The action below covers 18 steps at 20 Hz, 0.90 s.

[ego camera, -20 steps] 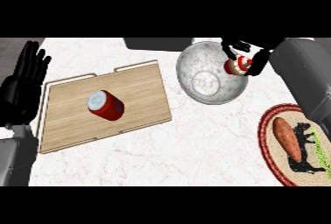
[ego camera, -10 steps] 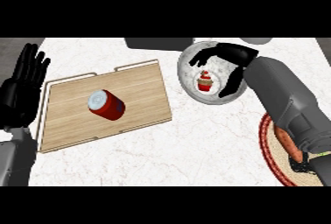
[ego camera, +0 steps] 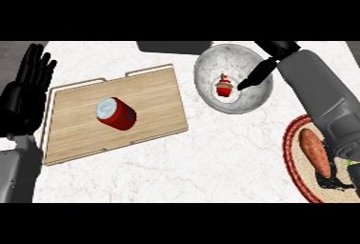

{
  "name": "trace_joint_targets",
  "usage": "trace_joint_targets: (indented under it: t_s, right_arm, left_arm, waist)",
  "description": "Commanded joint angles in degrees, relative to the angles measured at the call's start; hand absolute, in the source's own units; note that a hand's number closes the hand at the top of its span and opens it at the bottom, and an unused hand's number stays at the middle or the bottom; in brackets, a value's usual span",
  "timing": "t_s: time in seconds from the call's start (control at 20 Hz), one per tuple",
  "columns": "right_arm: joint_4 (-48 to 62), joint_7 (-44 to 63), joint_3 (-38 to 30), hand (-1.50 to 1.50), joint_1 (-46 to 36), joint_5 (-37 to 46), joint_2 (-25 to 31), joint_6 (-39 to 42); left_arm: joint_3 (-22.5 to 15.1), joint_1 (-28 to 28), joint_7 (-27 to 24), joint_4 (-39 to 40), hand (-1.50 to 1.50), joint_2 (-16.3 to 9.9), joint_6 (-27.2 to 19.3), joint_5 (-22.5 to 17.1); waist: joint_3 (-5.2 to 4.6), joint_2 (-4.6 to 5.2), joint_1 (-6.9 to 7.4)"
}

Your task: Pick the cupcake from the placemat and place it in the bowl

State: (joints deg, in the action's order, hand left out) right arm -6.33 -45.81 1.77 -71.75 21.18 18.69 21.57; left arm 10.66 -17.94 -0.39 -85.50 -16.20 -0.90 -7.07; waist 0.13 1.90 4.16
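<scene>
I look steeply down on a white marbled counter (ego camera: 211, 162), with a dark block at its far edge behind the bowl and grey flooring just past the far left corner. The largest thing on it is a wooden board (ego camera: 151, 116), lying at a slight angle on the left half, and on it a red can (ego camera: 116, 113) stands upright, its pale end turned up. At the right edge I see a round woven placemat (ego camera: 295, 164) with a dark red rim, partly under my right forearm; an orange sausage-shaped thing (ego camera: 314, 152) lies on it, long axis running near to far.

The grey speckled bowl (ego camera: 211, 71) sits beyond the board's right corner. The cupcake (ego camera: 224, 88) stands upright inside it, near the middle, red case down and a red topping up.

My right hand (ego camera: 255, 76) reaches over the bowl's right side, fingers straight and extended, tips just beside the cupcake, holding nothing. My left hand (ego camera: 28, 95) rests at the left edge, fingers straight and up.
</scene>
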Motion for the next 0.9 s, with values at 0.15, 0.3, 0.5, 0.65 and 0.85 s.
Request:
trace_joint_targets:
  t_s: [0.15, 0.3, 0.5, 0.65, 0.85]
  right_arm:
    - [3.61, 1.83, -6.35, -1.50, -1.09, -5.96, 8.71, 8.91]
    - [3.87, 2.69, -7.87, -1.50, -0.48, -7.42, 11.32, 9.08]
    - [3.58, 3.24, -9.01, -1.50, 0.03, -8.59, 14.15, 12.05]
    - [2.97, 4.11, -10.14, -1.50, -0.23, -9.74, 15.75, 12.56]
    - [2.38, 4.50, -10.20, -1.50, 1.16, -9.91, 18.13, 16.09]
  left_arm:
    - [-0.44, -0.93, -0.37, -0.46, 0.00, 0.27, 1.03, -0.73]
    - [-0.22, -0.84, -0.60, -0.27, 0.00, 0.42, 1.09, -1.02]
    - [-0.80, -3.00, -0.16, -0.37, 0.00, 0.20, 0.81, -0.41]
    - [-1.40, -2.62, -0.19, -0.13, 0.00, 0.60, 1.44, -0.60]
    - [-0.92, -3.62, -0.28, -0.62, 0.00, 0.63, 0.80, -0.73]
  waist:
    - [0.07, 1.04, 1.49]
    - [0.17, 1.92, 2.71]
    - [0.33, 2.43, 2.99]
    - [0.41, 2.96, 3.91]
    - [0.56, 3.10, 3.91]
